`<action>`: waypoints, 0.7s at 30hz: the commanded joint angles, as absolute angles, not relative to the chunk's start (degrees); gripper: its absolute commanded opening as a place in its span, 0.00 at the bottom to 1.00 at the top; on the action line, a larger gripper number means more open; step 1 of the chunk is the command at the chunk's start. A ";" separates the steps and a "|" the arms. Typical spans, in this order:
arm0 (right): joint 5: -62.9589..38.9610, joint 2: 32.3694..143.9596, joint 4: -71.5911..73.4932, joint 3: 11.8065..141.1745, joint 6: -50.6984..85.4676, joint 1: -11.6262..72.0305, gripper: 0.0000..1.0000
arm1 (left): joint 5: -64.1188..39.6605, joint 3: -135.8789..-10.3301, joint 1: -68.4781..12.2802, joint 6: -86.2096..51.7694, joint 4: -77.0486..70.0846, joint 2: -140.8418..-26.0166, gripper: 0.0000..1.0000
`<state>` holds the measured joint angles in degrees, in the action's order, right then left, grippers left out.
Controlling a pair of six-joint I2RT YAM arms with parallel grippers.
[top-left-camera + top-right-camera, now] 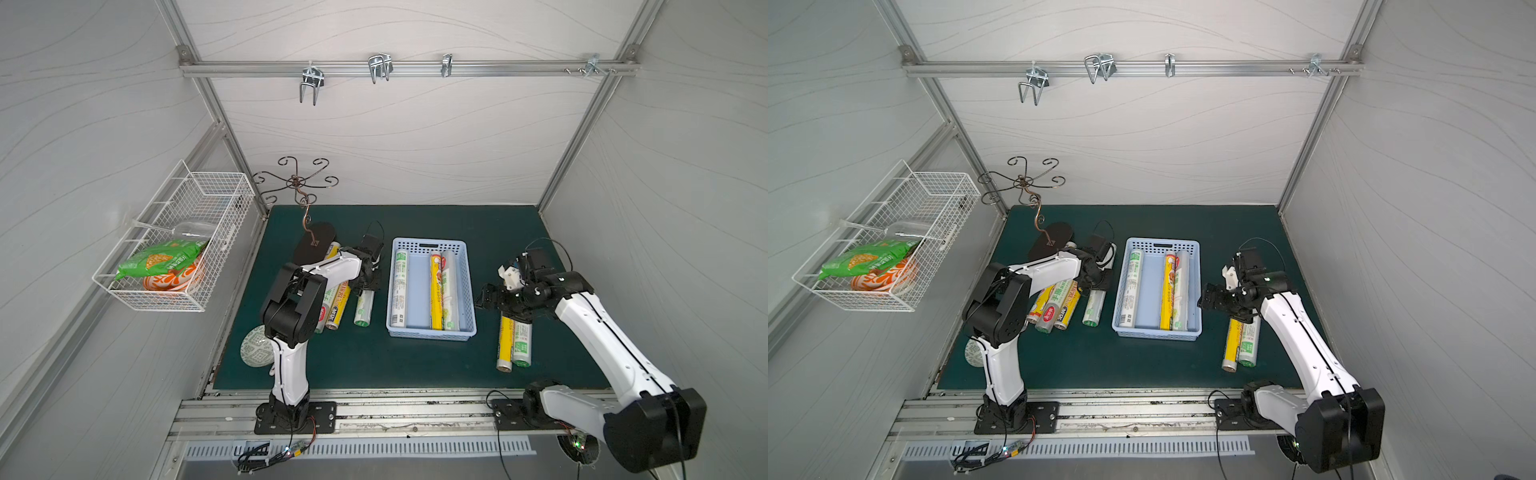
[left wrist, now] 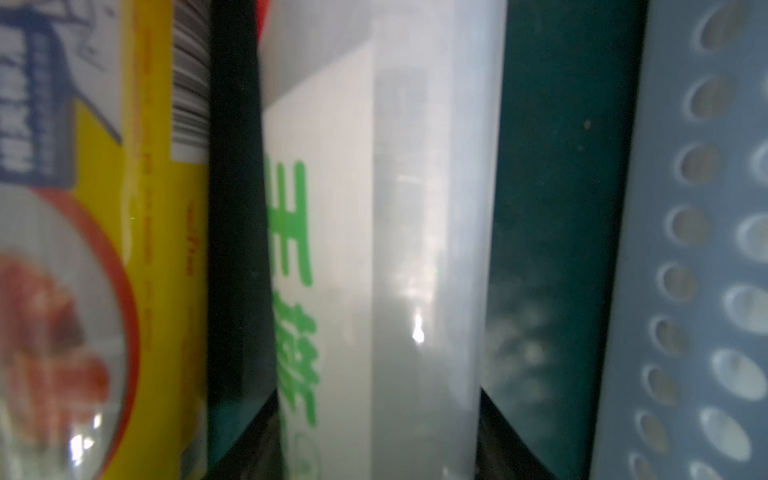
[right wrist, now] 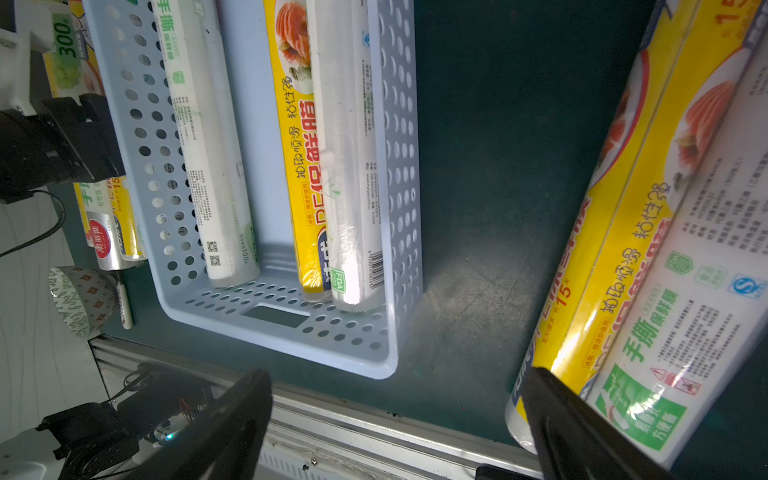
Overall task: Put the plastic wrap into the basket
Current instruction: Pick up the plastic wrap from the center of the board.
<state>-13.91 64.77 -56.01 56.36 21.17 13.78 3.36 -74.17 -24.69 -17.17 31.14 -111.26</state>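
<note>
inside the light blue basket [image 1: 430,332] at mid-counter [image 1: 415,365]: three rolls of plastic wrap laid lengthwise. a white green-print roll [image 1: 401,286] along the left wall, a yellow roll [image 1: 436,291] and a pale roll [image 1: 449,291] touching each other along the right wall, bare floor between.

on the counter left of the basket: a cluster of rolls [image 1: 337,309] partly hidden under the left arm, and a lone white roll [image 1: 364,309] near the basket, directly beneath the left end effector [image 1: 368,284]. in the left wrist view, that roll filling the centre at close range; impossible to tell whether pinched or merely flanked.

right of the basket: a second yellow roll [image 1: 505,345] and a green-labelled roll [image 1: 521,345] side by side, touching, far ends hidden beneath the right arm's wrist. right end effector [image 1: 486,298] between this pair and the basket, fingers [image 3: 232,424] spread wide, holding nothing.

on the left wall: a white wire basket [image 1: 183,195] carrying a green bag [image 1: 162,259] atop an orange-patterned bowl [image 1: 174,278]. by the left arm's base, a patterned bowl [image 1: 253,351] at the counter's edge. behind the cluster, a scrollwork metal stand [image 1: 314,243] on a dark oval base.
</note>
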 commanded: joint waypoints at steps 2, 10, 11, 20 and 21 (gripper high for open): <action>-13.36 64.91 -56.12 55.90 21.68 13.48 0.99 | 2.04 -75.49 -24.60 -19.38 32.04 -104.27 0.41; -13.01 64.61 -55.95 55.90 22.49 13.52 0.99 | -0.36 -77.68 -24.95 -23.93 36.52 -97.02 0.34; -12.94 64.51 -56.03 55.94 22.50 13.49 0.99 | -0.60 -78.09 -25.12 -24.51 37.03 -96.28 0.33; -12.66 63.90 -56.51 56.25 22.72 13.54 0.99 | -1.15 -82.71 -30.02 -28.66 39.00 -93.17 0.32; -12.57 63.82 -56.67 56.25 22.78 13.53 0.99 | -1.01 -83.24 -30.99 -29.18 38.95 -93.30 0.32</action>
<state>-13.47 64.75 -55.99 56.27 22.44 13.78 -0.32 -78.76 -28.75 -27.03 40.77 -95.29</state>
